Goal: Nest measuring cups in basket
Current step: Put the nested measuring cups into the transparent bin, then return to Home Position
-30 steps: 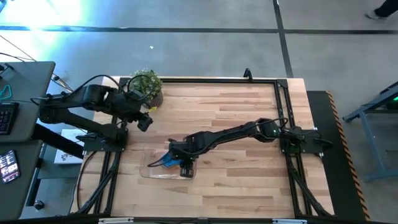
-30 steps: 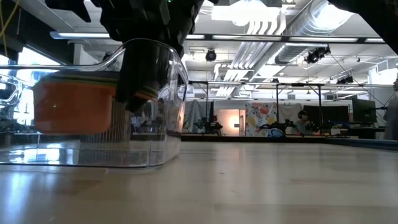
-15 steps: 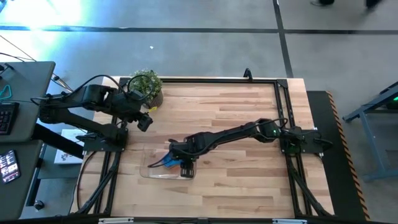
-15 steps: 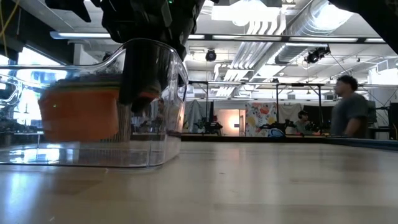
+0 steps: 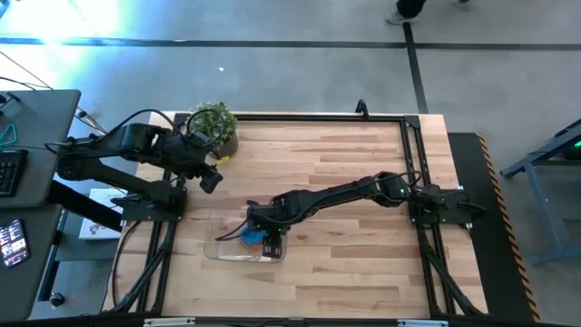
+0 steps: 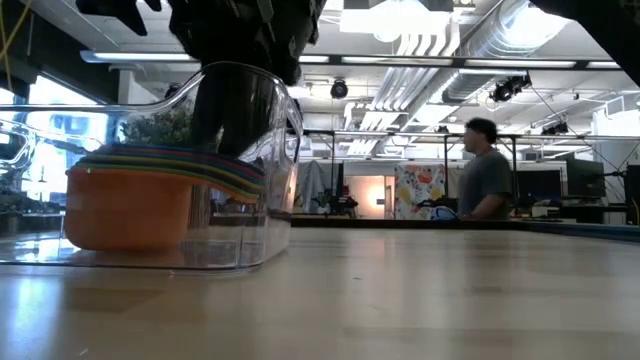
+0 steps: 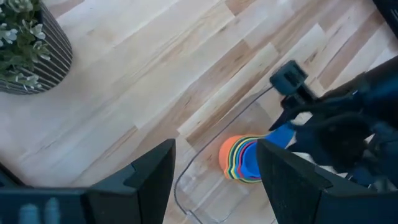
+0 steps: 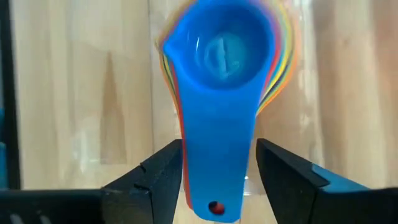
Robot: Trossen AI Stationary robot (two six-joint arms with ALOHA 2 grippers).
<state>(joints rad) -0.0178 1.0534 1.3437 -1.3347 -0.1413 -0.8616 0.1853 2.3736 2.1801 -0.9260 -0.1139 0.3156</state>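
The measuring cups point(image 5: 251, 238) sit nested in one stack inside the clear basket point(image 5: 222, 250), near the table's near-left part. The low view shows the orange outer cup point(image 6: 130, 205) resting on the basket's floor, with the coloured rims slightly tilted. The blue cup point(image 8: 227, 50) lies on top. My right gripper point(image 8: 219, 146) is open above the stack, its fingers standing on either side of the blue handle point(image 8: 217, 180) with a thin gap. My left gripper point(image 5: 212, 179) waits open near the table's far-left part, beside the plant.
A potted green plant point(image 5: 214, 125) stands at the table's far-left corner, close to the left arm. The basket wall point(image 6: 270, 200) surrounds the stack. Bare wood lies to the right of the basket and along the far side. A person point(image 6: 487, 180) stands in the room beyond.
The stack of cups has sunk from hanging clear inside the basket to resting on the basket's floor, shifting slightly toward the table's right. The right gripper stays above it. A person has walked across the room behind the table.
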